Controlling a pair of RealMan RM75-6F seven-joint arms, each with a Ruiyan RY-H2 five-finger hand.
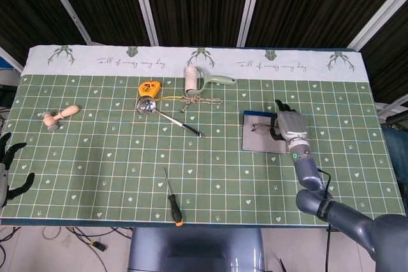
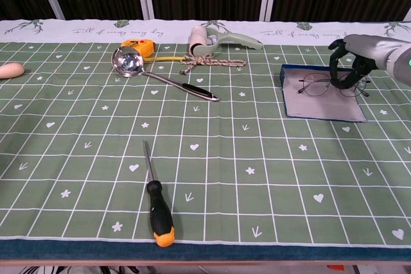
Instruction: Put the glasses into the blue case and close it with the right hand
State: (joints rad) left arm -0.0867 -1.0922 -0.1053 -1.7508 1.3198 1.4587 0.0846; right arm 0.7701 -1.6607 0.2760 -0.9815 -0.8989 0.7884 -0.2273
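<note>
The blue case point(image 1: 262, 144) lies open and flat on the right of the green mat, its grey lining point(image 2: 323, 108) facing up. The thin wire-rimmed glasses point(image 1: 258, 127) are over the far part of that lining, lenses side by side point(image 2: 313, 84). My right hand point(image 1: 290, 125) is at the case's far right corner; its dark fingers point(image 2: 344, 74) curl around the middle of the glasses and hold it. I cannot tell whether the frame touches the lining. My left hand point(image 1: 9, 169) hangs off the table's left front edge, fingers apart, holding nothing.
A black and orange screwdriver point(image 2: 158, 208) lies near the front edge. A ladle point(image 2: 131, 63), yellow tape measure point(image 2: 140, 46), rope point(image 2: 209, 62) and lint roller point(image 2: 215, 38) sit at the back centre. A wooden piece point(image 1: 60, 116) is at far left.
</note>
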